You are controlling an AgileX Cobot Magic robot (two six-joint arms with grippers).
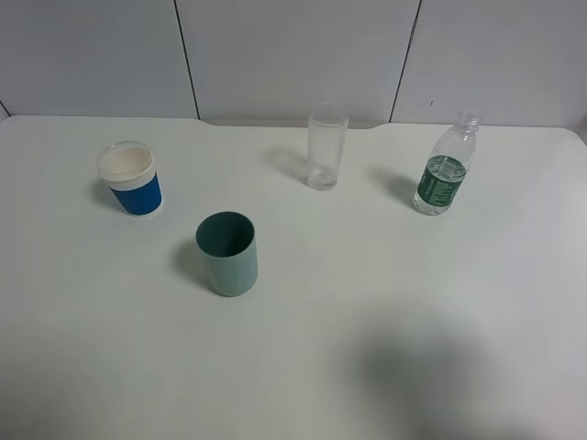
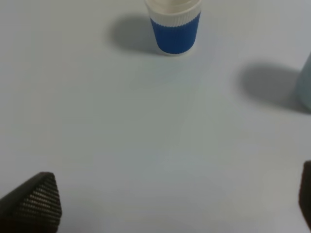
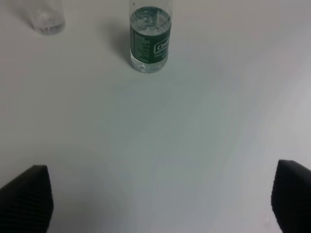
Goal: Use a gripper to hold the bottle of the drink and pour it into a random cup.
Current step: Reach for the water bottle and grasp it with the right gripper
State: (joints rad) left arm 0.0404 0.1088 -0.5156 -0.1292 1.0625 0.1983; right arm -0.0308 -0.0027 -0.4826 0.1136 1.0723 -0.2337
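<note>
The clear bottle (image 1: pixel 447 170) with a dark green label stands upright and capless at the back right of the white table. The tall clear glass (image 1: pixel 326 147) stands upright at the back centre, left of the bottle. In the right wrist view the bottle (image 3: pixel 150 40) stands ahead of my right gripper (image 3: pixel 160 204), whose fingertips (image 3: pixel 26 199) are wide apart and empty; the glass's base (image 3: pixel 46 19) shows there too. My left gripper (image 2: pixel 170 204) is open and empty, with its fingertips (image 2: pixel 36 204) over bare table. Neither arm shows in the high view.
A blue-and-white paper cup (image 1: pixel 130 179) stands at the back left and also shows in the left wrist view (image 2: pixel 173 26). A teal-green cup (image 1: pixel 227 253) stands left of the table's centre; its edge shows in the left wrist view (image 2: pixel 305 87). A panelled wall runs behind the table.
</note>
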